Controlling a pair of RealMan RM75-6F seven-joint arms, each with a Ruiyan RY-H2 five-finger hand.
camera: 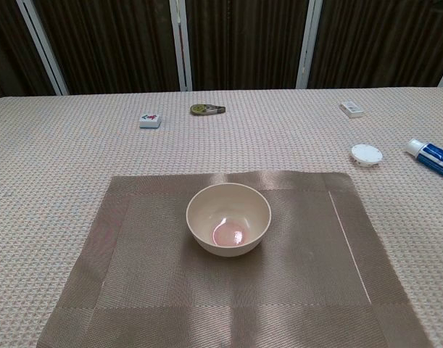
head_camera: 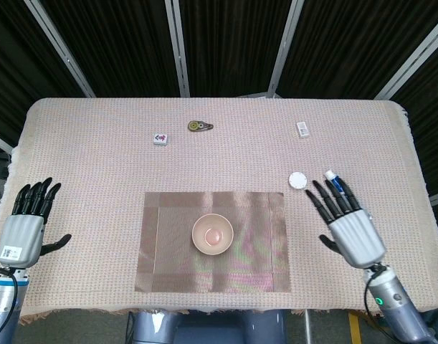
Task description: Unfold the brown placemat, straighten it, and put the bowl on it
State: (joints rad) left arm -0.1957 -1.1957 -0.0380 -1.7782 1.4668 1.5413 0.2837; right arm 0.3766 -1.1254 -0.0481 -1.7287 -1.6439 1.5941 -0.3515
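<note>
The brown placemat [head_camera: 262, 247] [camera: 301, 275] lies flat and square on the table near the front edge. A cream bowl [head_camera: 213, 233] [camera: 228, 218] stands upright at its middle, pinkish at the bottom. My right hand [head_camera: 351, 229] hovers to the right of the mat, fingers spread and holding nothing. At the table's left edge my left hand [head_camera: 25, 226] is also spread and empty. Neither hand shows in the chest view.
A toothpaste tube [head_camera: 333, 179] [camera: 431, 156] lies partly behind my right hand's fingers, a white round lid [head_camera: 298, 180] [camera: 366, 154] beside it. Farther back are a mahjong tile [head_camera: 160, 138] [camera: 150, 119], a correction tape and a small white box [head_camera: 303, 129] [camera: 352, 109].
</note>
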